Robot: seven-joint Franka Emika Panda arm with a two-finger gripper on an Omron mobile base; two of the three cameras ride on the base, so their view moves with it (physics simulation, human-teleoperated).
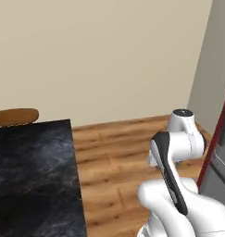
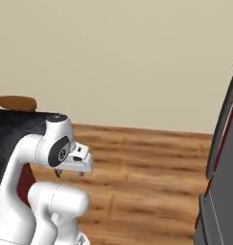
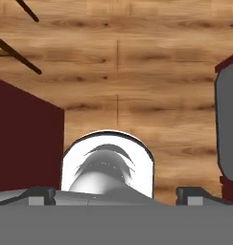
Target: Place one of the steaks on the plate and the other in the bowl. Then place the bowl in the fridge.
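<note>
- Gripper (image 2: 69,172) hangs over bare wooden floor (image 2: 146,167), its 2 fingertips spread wide with nothing between them; in the hand view the tips sit far apart at the bottom edge.
- Fridge (image 1: 220,157) stands at the right, with a dark red edge and a grey panel, close beside the arm.
- Black marbled counter (image 1: 33,176) lies to the left.
- At its far edge sits a brown rounded object (image 1: 14,116); what it is cannot be told.

Plain beige wall (image 1: 109,55), wood plank floor (image 1: 114,152). Black marble counter (image 1: 33,176) at left, brown stool seat (image 1: 14,115) just behind it.
</note>
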